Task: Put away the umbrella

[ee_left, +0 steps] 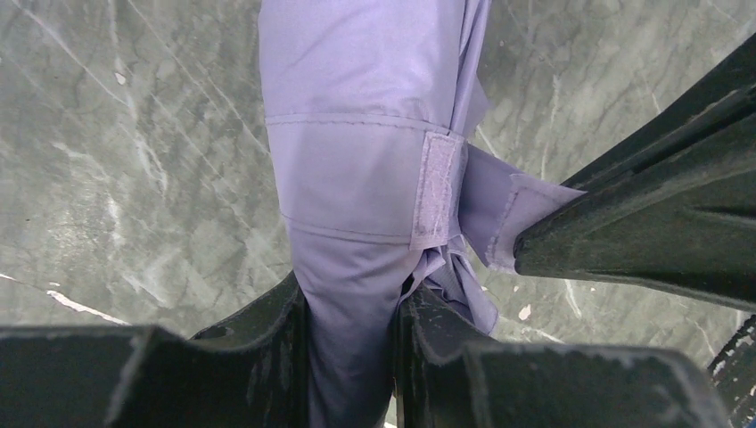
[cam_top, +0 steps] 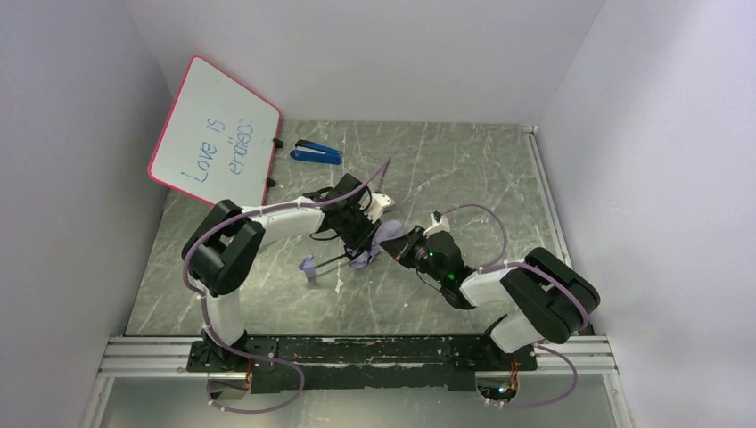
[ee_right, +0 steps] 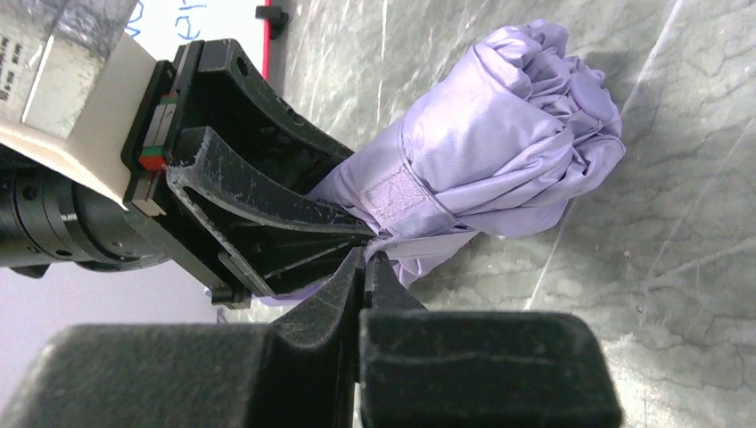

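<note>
From above, the umbrella [cam_top: 382, 239] lies folded near the middle of the table [cam_top: 464, 178], between the two arms. Its small lilac handle [cam_top: 308, 266] points toward the left arm's base. The left gripper [cam_top: 361, 232] comes down on the bundle from the far side, and the right gripper [cam_top: 403, 250] meets it from the right. A whiteboard [cam_top: 214, 134] leans at the far left, with a blue stapler-like object [cam_top: 316, 152] just beside it. In the left wrist view, the left gripper [ee_left: 352, 316] grasps the umbrella [ee_left: 357, 107], with the rolled lilac fabric squeezed between its two fingers. The strap [ee_left: 437, 187] goes around the roll, and the tip of the right gripper [ee_left: 535, 245] touches its loose end. In the right wrist view, the right gripper [ee_right: 365, 276] has its fingers pressed fully together, pinching the loose end of the strap [ee_right: 397, 198]. The left gripper [ee_right: 343, 192] clamps the umbrella [ee_right: 517, 125], whose crumpled end rests on the table [ee_right: 677, 267].
</note>
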`<state>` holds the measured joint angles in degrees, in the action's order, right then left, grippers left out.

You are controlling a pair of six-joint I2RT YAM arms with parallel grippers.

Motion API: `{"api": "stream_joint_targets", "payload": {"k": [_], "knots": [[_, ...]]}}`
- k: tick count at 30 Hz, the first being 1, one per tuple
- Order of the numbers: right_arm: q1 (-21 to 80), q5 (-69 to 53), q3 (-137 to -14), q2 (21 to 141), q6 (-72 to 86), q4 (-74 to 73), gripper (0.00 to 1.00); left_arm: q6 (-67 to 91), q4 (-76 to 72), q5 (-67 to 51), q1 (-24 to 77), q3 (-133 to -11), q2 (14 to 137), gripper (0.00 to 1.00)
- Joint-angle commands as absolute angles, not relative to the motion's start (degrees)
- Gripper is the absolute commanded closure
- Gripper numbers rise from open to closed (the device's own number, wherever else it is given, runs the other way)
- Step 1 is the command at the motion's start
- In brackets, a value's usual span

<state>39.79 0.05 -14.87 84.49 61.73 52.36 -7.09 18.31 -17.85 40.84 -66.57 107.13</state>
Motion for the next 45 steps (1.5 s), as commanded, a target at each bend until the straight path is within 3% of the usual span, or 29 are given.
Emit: {"api": "stream_joint_targets", "payload": {"k": [1, 23, 35, 45], "knots": [[39.5, 4.4, -19.2, 82.1, 64.3, 60.7, 1.0, -9.0, 21.3, -8.4, 40.9, -64.2, 109.2, 0.95], [38.2, 8.9, -28.2, 87.3, 67.6, 46.8, 1.0, -11.0, 21.3, -9.9, 42.1, -63.9, 108.9, 0.95], [37.3, 7.3, -28.7, 91.0, 69.0, 48.9, 0.82, -11.0, 21.6, -9.7, 42.2, -64.2, 109.0, 0.95], [36.9, 6.1, -27.9, 92.6, 69.3, 48.8, 0.82, -10.7, 22.0, -9.4, 42.2, -64.7, 109.6, 0.95]]}}
